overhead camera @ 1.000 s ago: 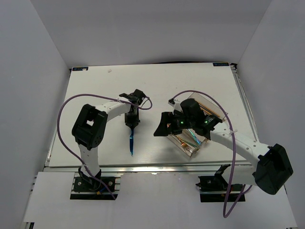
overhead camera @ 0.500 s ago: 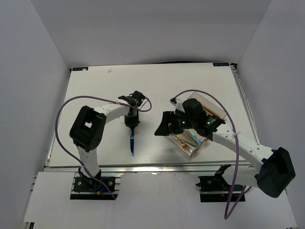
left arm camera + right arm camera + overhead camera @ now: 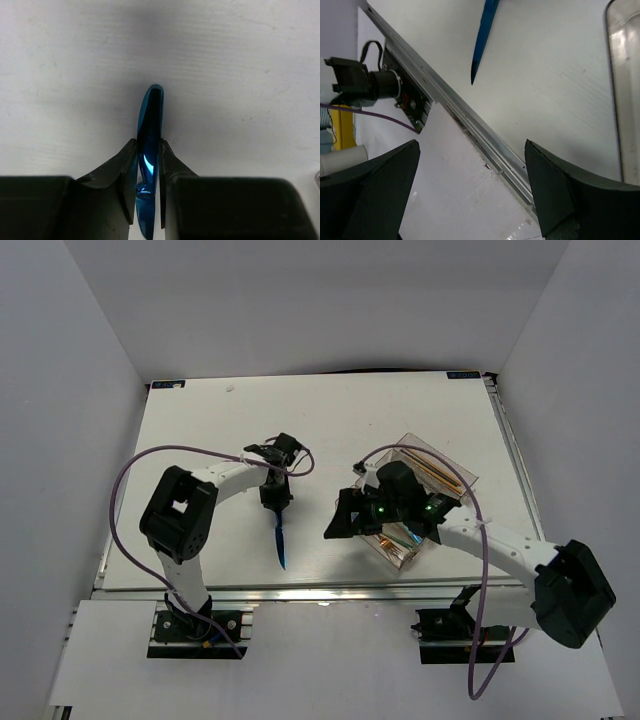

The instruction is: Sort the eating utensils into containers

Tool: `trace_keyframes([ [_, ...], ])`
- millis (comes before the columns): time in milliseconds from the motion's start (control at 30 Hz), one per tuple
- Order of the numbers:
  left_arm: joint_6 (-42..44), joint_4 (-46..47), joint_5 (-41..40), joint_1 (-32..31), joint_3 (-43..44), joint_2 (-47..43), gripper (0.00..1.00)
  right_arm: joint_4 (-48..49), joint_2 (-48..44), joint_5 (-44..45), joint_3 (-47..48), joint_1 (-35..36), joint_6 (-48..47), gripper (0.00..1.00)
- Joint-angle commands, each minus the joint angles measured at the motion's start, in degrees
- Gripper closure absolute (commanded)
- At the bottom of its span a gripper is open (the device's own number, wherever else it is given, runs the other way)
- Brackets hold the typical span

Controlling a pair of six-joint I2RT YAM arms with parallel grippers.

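the left claw (image 3: 277, 502) is out over the middle of the white table (image 3: 200, 440). it is pinched tight on a blue knife (image 3: 282, 545). in the left wrist view its two black fingers (image 3: 122, 165) press on both thin edges of the knife. the knife is held flat between them, and one end pokes out past the fingertips. from above, the long part of the knife runs from the claw toward the near edge of the table. in the right wrist view you can see its pointy end with little teeth, aimed at the metal rail (image 3: 470, 130) along that edge. i cannot tell if the knife is touching the table or is just above it.

the right claw (image 3: 340, 518) is spread wide apart and has nothing in it. it hangs well above the table, between the knife and the tray (image 3: 462, 476), just beside the tray's left side.

the clear smoky tray sits on the right half of the table, turned at a slant. the right arm reaches over it and hides part of it. inside the tray i can see some thin gold sticks (image 3: 440, 472) near the far end. there are also some shiny rainbow pieces (image 3: 403, 533) near the close end. the knife is well apart from the tray, out on the bare table side.
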Motion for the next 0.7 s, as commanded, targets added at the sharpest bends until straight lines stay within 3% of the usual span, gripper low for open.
trace_keyframes([
  [0, -3.25, -5.12, -1.19, -0.62, 3.88, -3.03, 1.00, 7.14, 3.51, -0.26, -0.69, 3.59, 1.61, 0.11],
  [200, -5.72, -7.76, -0.49, -0.97, 7.05, -6.11, 1.00, 16.18, 9.23, 0.81, -0.33, 6.59, 4.50, 0.11],
  [667, -7.74, -5.48, 4.69, -2.55, 3.10, -11.12, 1.00, 33.94, 24.78, 1.16, 0.55, 7.12, 3.28, 0.11],
])
